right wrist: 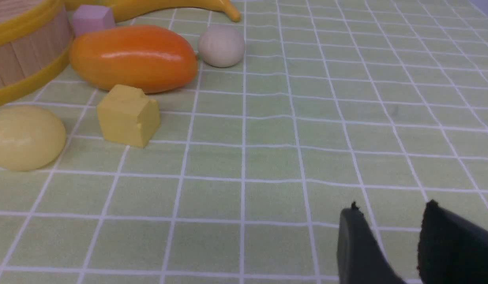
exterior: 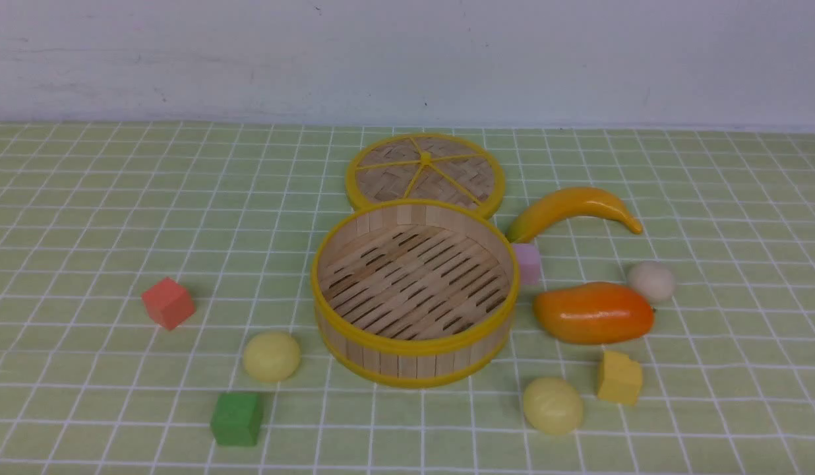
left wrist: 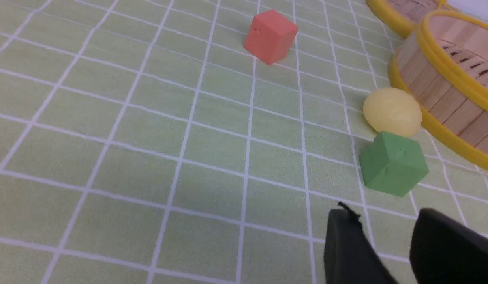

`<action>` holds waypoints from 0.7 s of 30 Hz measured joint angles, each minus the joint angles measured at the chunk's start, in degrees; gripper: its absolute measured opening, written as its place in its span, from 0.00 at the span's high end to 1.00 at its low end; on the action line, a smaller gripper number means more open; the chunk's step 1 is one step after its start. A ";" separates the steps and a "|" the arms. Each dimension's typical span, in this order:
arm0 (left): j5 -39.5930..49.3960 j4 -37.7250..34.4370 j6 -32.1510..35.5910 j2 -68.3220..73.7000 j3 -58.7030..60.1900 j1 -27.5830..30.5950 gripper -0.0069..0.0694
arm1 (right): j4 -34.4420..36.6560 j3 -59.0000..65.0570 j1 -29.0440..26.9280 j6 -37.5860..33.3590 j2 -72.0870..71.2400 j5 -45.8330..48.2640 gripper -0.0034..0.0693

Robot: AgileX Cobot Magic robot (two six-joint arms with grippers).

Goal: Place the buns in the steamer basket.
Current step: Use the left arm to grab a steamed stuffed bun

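A: Did the left gripper (left wrist: 390,252) hold anything?
B: No, its jaws stood apart and empty. Just ahead lay the green cube (left wrist: 393,167), behind it one pale yellow bun (left wrist: 392,111), near the wall of the steamer basket (left wrist: 433,90).
A: And the right gripper (right wrist: 398,248)?
B: Parted and empty too. Ahead, toward the basket, lay the yellow block (right wrist: 127,115) and the second yellow bun (right wrist: 25,138), then the mango (right wrist: 133,57) and the off-white bun (right wrist: 221,46); the banana was farthest. The basket was empty, its lid (exterior: 424,173) laid behind, probably to keep the mouth free.

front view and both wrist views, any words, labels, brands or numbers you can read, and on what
None: no view shows any readable text.
The steamer basket, its lid, the mango, the banana and the checked cloth are all unmarked.
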 joint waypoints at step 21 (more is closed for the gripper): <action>-16.60 -1.00 -0.04 0.00 0.00 0.00 0.60 | 0.00 0.00 0.00 0.00 0.00 0.00 0.62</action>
